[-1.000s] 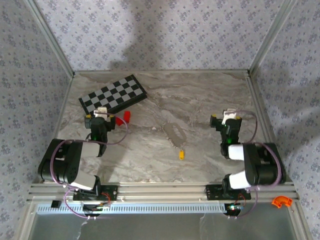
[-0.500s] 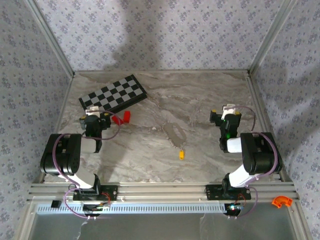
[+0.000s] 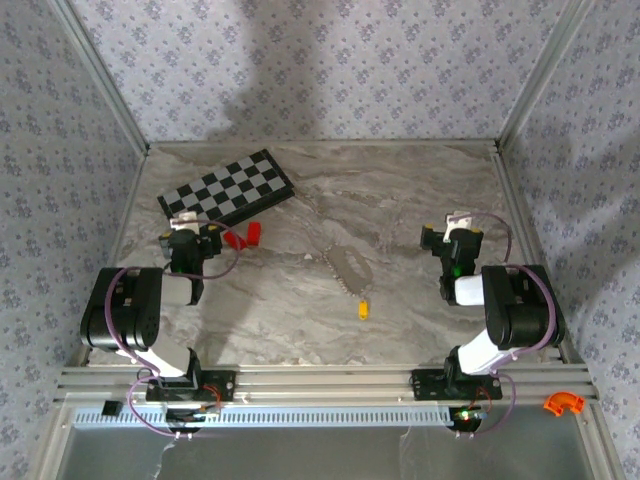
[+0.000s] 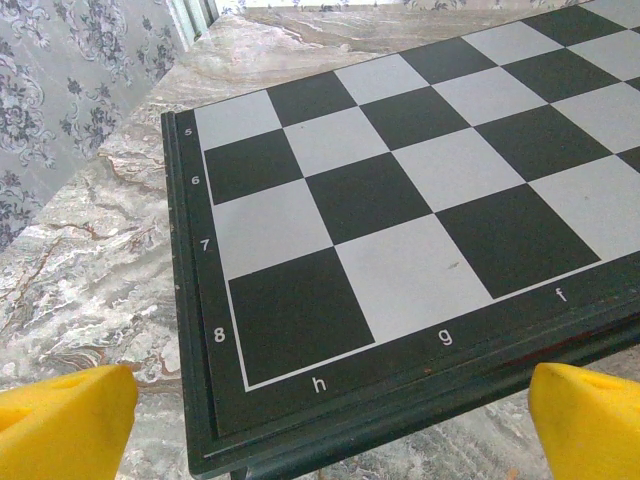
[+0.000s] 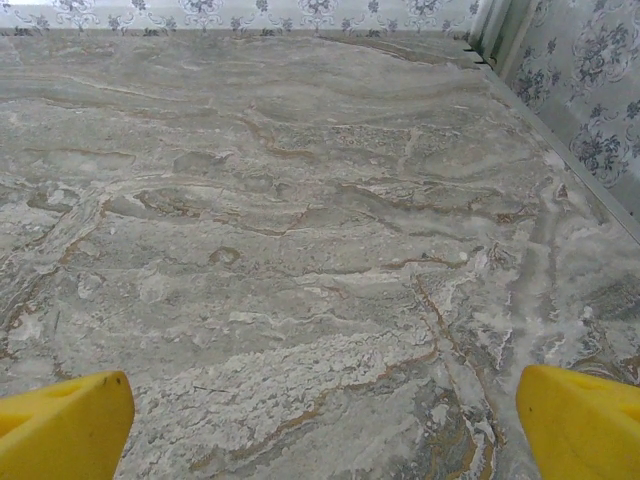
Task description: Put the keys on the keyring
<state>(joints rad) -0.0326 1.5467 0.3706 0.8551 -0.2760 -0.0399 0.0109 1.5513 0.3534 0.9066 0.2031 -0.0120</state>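
Note:
A tiny yellow-orange key [image 3: 363, 308] lies on the marble table in the top view, just below the near end of the keyring [image 3: 347, 267], a thin beaded metal chain in a long oval loop. My left gripper [image 3: 187, 229] is folded back at the left, open, far from both. Its yellow pads [image 4: 66, 420] frame the near corner of the chessboard [image 4: 400, 200] with nothing between them. My right gripper [image 3: 455, 234] rests at the right, also open. Bare marble lies between its yellow pads [image 5: 62, 425].
The black-and-white chessboard [image 3: 226, 188] lies at the back left. Two red blocks [image 3: 245, 236] sit beside the left gripper. Metal frame rails [image 3: 515, 215] and papered walls bound the table on all sides. An orange piece [image 3: 561, 402] lies outside the frame, bottom right.
Both arms have shifted slightly forward, away from their bases, mostly between the two earlier frames. The key and keyring have not moved.

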